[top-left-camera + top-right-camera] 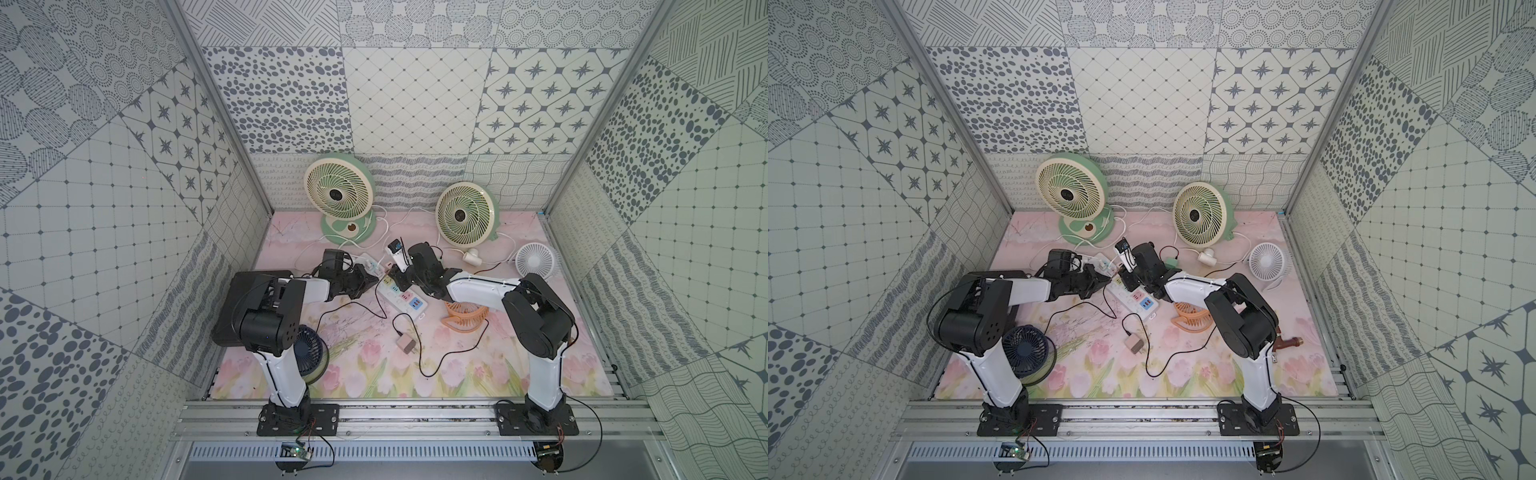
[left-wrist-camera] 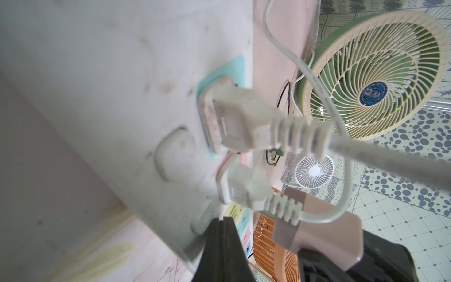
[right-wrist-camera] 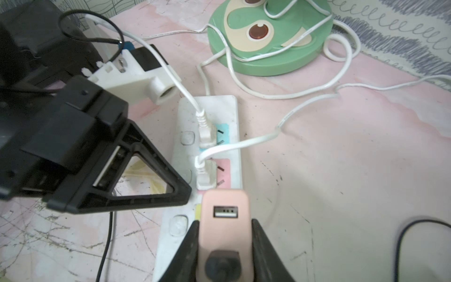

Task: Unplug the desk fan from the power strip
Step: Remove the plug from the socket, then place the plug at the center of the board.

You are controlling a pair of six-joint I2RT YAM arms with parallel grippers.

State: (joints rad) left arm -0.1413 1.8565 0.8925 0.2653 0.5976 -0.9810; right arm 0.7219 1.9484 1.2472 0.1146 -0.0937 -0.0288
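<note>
The right claw point(image 3: 225, 225) is clamped on a rose-pink adapter point(image 3: 223, 200). It is a smooth block with rounded corners and one USB slot in its face. The adapter sits over the yellow socket of the power strip point(image 3: 230, 109); whether its pins are seated cannot be told. The left claw point(image 3: 181, 194) has its two black fingers pressed together, with the tip down on the strip's button side, level with the pink socket.

The strip is a long flat white plastic bar, scuffed, lying mid-desk between the two arms. Two white plugs are in it, one in the blue socket point(image 3: 206, 134) and one in the pink socket point(image 3: 205, 175). Each has a ribbed collar and a thin white cord.

There are five fans. Two green-and-cream fans with round spiral grilles stand beyond the strip's plugged end point(image 1: 338, 193) point(image 1: 465, 214), and a small white fan point(image 1: 536, 259) stands off to its side. An orange fan point(image 1: 463, 318) lies flat just beside the strip's free end, and a dark blue fan point(image 1: 309, 345) lies on the other side, under the left arm.

A second pink adapter point(image 1: 405, 344), on a black cord, lies loose near the free end. All of this rests on the floral pink desk point(image 1: 353, 374).
</note>
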